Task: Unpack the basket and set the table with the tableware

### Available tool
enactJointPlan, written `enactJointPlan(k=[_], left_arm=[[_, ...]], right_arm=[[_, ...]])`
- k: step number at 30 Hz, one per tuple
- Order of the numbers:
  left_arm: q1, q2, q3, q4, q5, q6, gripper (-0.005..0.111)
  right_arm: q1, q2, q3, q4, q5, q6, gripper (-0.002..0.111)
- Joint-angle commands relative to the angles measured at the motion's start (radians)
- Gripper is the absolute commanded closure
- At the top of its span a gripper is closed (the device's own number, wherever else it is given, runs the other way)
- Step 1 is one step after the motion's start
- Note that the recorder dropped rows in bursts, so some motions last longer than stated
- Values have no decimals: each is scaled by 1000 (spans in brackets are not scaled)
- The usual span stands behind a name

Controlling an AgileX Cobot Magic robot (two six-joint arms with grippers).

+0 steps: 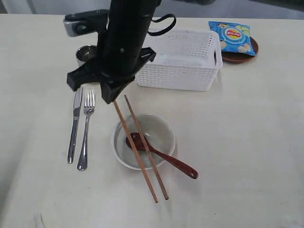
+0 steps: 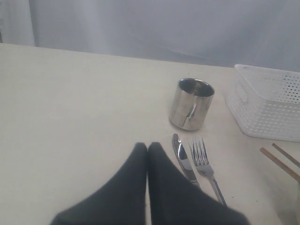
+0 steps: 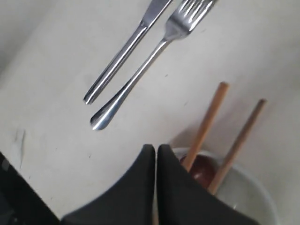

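One knife point(image 1: 73, 128), one fork point(image 1: 85, 133), one cup point(image 1: 85, 53), one bowl point(image 1: 159, 130) holding one spoon point(image 1: 161, 156), two chopsticks point(image 1: 134, 148) across its rim. One basket point(image 1: 180, 76), one plate point(image 1: 237, 59) under one bag point(image 1: 233, 37) — far edge. Fingers pressed together, holding nothing — left gripper point(image 2: 147, 146), right gripper point(image 3: 155, 147). Open table point(image 1: 247, 142) to the right.

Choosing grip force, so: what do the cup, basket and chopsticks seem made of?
The cup looks like polished steel: mirror reflections. The basket, likely matte white plastic: moulded perforated grid walls. The chopsticks, wood or bamboo: tan, unglossy.
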Motion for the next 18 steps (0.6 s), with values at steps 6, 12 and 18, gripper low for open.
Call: enactJointPlan(k=[6, 12, 18], left_arm=[[1, -4, 3, -3, -11, 1, 107], [1, -4, 3, -3, -11, 1, 107], [1, -4, 3, -3, -11, 1, 107]], right_arm=[[128, -59, 142, -117, -28, 76, 109], [142, -59, 188, -179, -31, 116, 109], [149, -57, 191, -185, -61, 131, 109]])
